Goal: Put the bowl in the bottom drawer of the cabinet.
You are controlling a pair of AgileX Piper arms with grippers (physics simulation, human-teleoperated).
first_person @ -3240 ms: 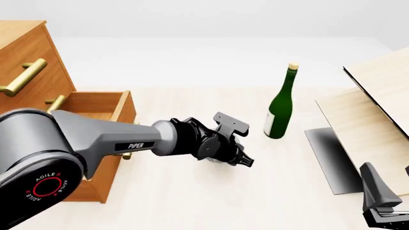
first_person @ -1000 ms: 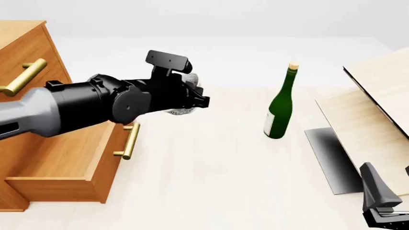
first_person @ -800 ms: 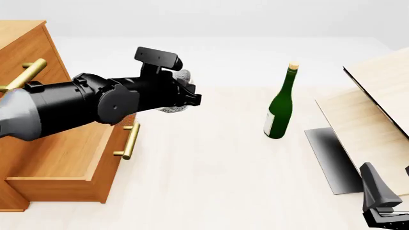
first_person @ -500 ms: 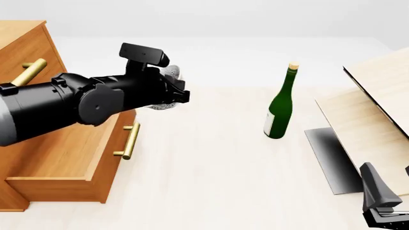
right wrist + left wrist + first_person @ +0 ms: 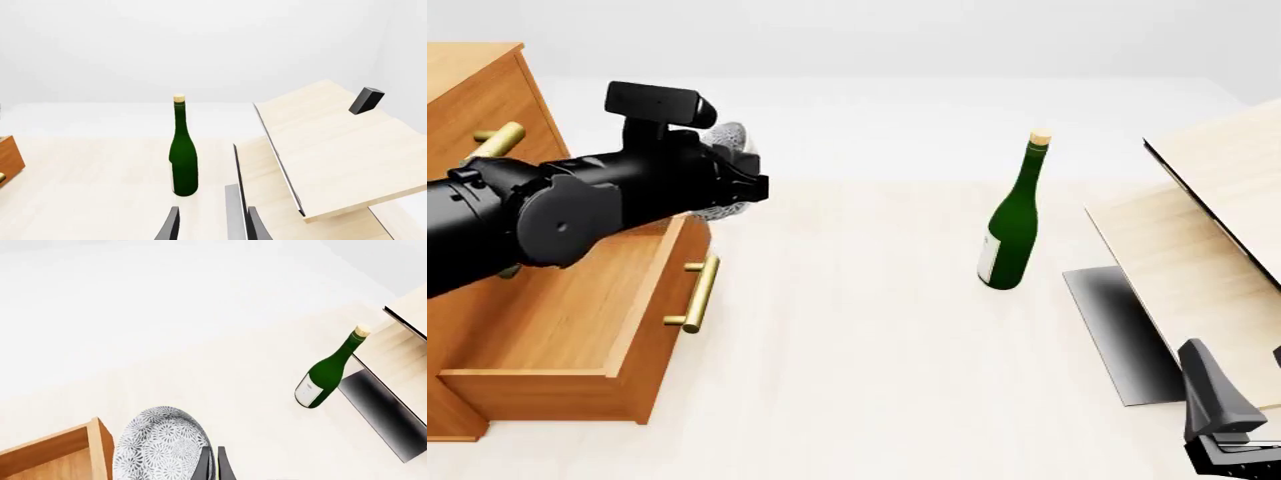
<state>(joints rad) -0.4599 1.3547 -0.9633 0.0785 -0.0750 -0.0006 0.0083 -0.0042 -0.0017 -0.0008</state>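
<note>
White speckled bowl [image 5: 726, 140] pinched at its rim in left claw [image 5: 745, 185], held in the air just above far front corner of open bottom drawer [image 5: 567, 340]. In left wrist view bowl [image 5: 162, 445] tilted on edge, patterned side facing camera, thin black fingers [image 5: 203, 467] nearly together on rim, wooden drawer wall [image 5: 100, 447] just beside bowl. Drawer pulled out from base of orange-brown cabinet [image 5: 474, 100], brass handle [image 5: 701, 295] on front, interior partly hidden behind black left arm. Upper brass handle [image 5: 494, 140] of cabinet poking out behind arm.

Green bottle [image 5: 1012, 222] upright on pale bench [image 5: 868, 360], well to the right of drawer, cork on top, white label low on body. Pale light-wood box [image 5: 1214, 210] with dark panel further right of bottle, tilted top board, dark flat plate at base.

Right claw [image 5: 210, 220] low at near right corner of bench, well apart from drawer, fingers parted a narrow gap, gripping nothing, pointed at bottle [image 5: 183, 152] and box [image 5: 333, 145]. Only a grey-black part of right arm visible in front view at frame edge.
</note>
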